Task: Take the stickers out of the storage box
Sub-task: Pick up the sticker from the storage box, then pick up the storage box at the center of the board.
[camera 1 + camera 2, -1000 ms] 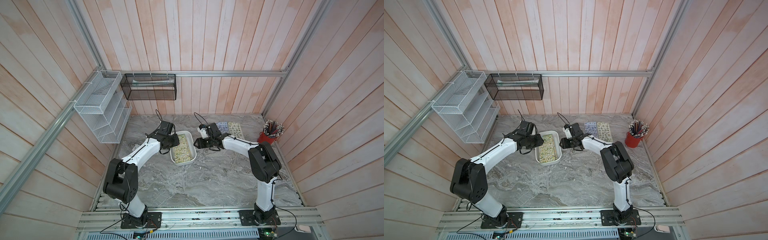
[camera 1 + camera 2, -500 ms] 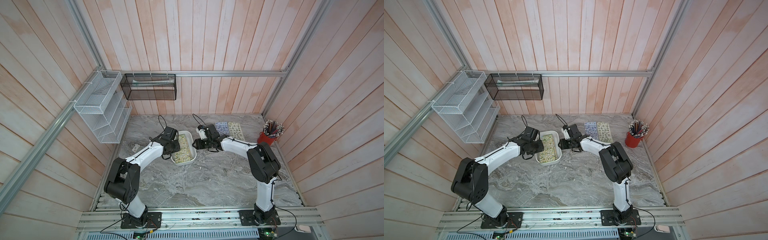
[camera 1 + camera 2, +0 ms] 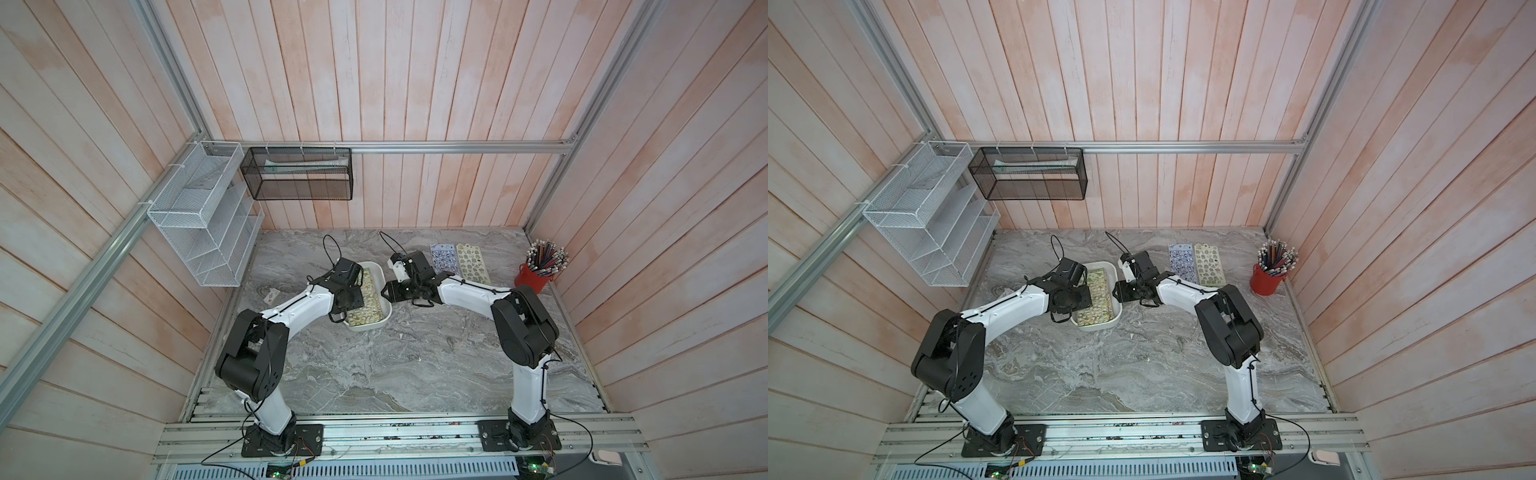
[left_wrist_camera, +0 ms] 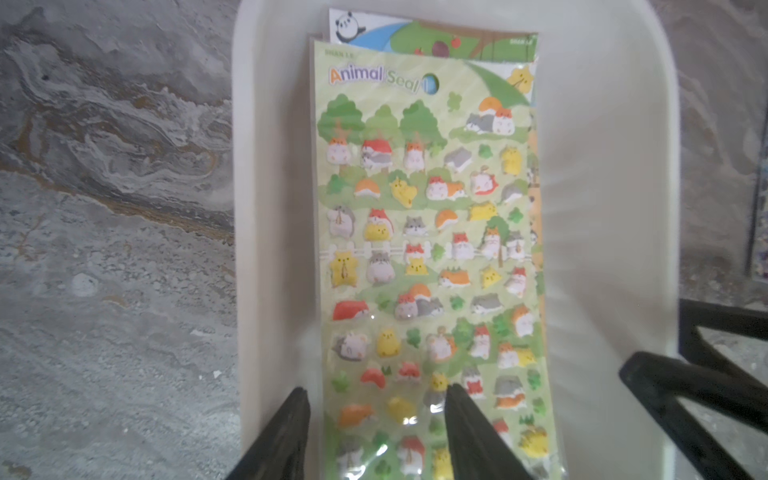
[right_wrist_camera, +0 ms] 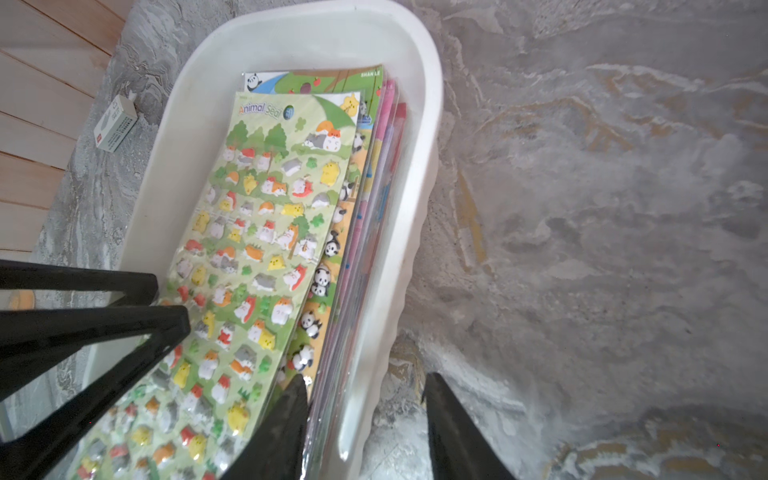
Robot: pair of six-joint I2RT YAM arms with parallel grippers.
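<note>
Left fingers point(image 4: 286, 428) spread, straddling the edge of the top green sheet point(image 4: 424, 249); right fingers point(image 5: 282, 424) spread astride the storage box point(image 5: 424, 124) wall, not clamping it. Stickers point(image 5: 386, 166) stacked inside the box. Risk: glossy sleeve slips, or pinch grabs several sheets; unheld box may drag along the desk point(image 5: 582, 208).

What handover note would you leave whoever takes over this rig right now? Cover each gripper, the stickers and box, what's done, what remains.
Left gripper: open, astride the long edge of the green cartoon-animal sticker sheet lying on top in the shallow white plastic storage box; nothing held.
Right gripper: open, astride the box's side wall.
Done: a blue-purple sheet and a cream sheet lie on the grey marbled table.
Left: the green sheet and the stack under it.
</note>
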